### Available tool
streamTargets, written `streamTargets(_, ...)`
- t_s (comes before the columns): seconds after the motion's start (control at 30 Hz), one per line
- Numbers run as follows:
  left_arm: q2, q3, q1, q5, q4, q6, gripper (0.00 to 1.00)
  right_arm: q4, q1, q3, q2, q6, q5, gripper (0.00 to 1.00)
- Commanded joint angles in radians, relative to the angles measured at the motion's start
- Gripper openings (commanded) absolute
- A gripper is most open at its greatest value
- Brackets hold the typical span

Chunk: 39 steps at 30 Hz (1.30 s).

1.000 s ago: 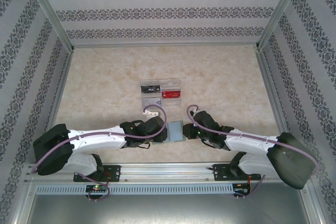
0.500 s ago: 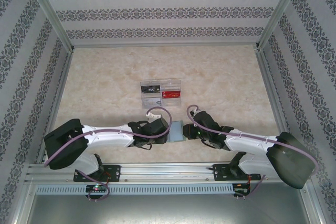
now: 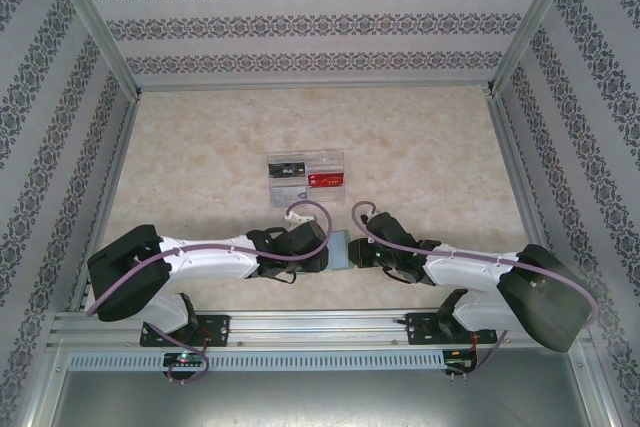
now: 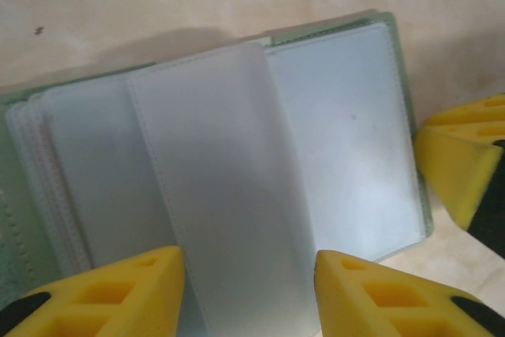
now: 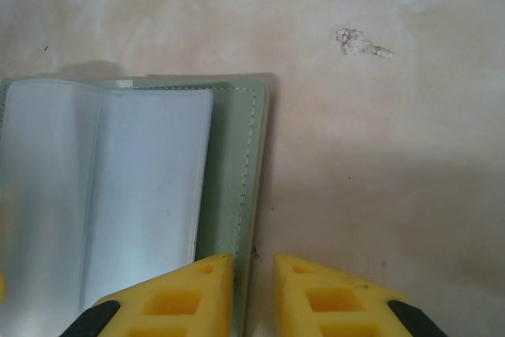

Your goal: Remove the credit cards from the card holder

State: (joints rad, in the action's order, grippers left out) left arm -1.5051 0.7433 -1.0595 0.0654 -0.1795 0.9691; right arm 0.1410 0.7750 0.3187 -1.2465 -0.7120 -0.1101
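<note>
Top external view, left to right: the left arm (image 3: 210, 259) enters from the lower left and the right arm (image 3: 470, 269) from the lower right. Their ends meet at lower centre over the card holder (image 3: 340, 247), leaving a narrow grey-green strip exposed between them. Above it, and apart from it, a clear divided tray (image 3: 330, 156) holds a dark item (image 3: 286, 167), too small to identify, in its left half. A red credit card (image 3: 326, 180) lies in its right half.

Left wrist view: the holder lies open, cut off at the left and bottom edges of the frame. A translucent sleeve leaf (image 4: 229, 195) runs down between the yellow fingers (image 4: 118, 293) of the left pincer (image 4: 248, 293). Its jaws stand apart, and contact with the leaf cannot be determined. Sleeve contents cannot be made out. At the right edge, another yellow finger (image 4: 461, 159) sits just beside the holder's rim.

Right wrist view: the right pincer (image 5: 254, 286) sits at bottom centre with its jaws almost closed. The holder's stitched green cover edge runs into the narrow gap. Whether it is clamped cannot be determined.

The tabletop (image 3: 200, 147) is beige and marbled, with a whitish scuff (image 5: 363, 43) at the upper right of the right wrist view. Striped patterned walls (image 3: 320, 22) enclose three sides. An aluminium rail (image 3: 300, 327) runs along the bottom.
</note>
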Motion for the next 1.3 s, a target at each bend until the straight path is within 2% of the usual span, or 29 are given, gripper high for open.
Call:
streamTargets(0.0,-0.019,0.028,-0.010,-0.027,0.047,-0.026,0.49,0.006,0.010,0.012,-0.021,-0.009,-0.018,0.22)
streamTargets(0.3,-0.069,0.104,-0.013,-0.078,0.075,-0.053,0.49,0.002,0.009,0.009,-0.013,-0.009,-0.011,0.23)
streamTargets(0.53,-0.037,0.154,-0.032,-0.072,0.040,-0.075,0.49,0.000,0.005,0.000,0.006,-0.010,0.000,0.23)
streamTargets(0.73,0.034,0.121,-0.025,0.045,-0.069,-0.059,0.48,0.006,0.004,0.005,-0.010,-0.011,-0.008,0.23)
streamTargets(0.87,0.083,0.056,0.012,0.084,-0.122,-0.006,0.47,0.006,0.005,0.006,-0.011,-0.011,-0.009,0.23)
streamTargets(1.03,0.104,-0.031,0.051,0.067,-0.086,0.041,0.47,0.008,0.005,0.006,-0.015,-0.011,-0.011,0.23)
streamTargets(1.27,0.064,-0.047,0.056,0.045,-0.048,0.045,0.47,0.008,0.005,0.008,-0.019,-0.011,-0.011,0.23)
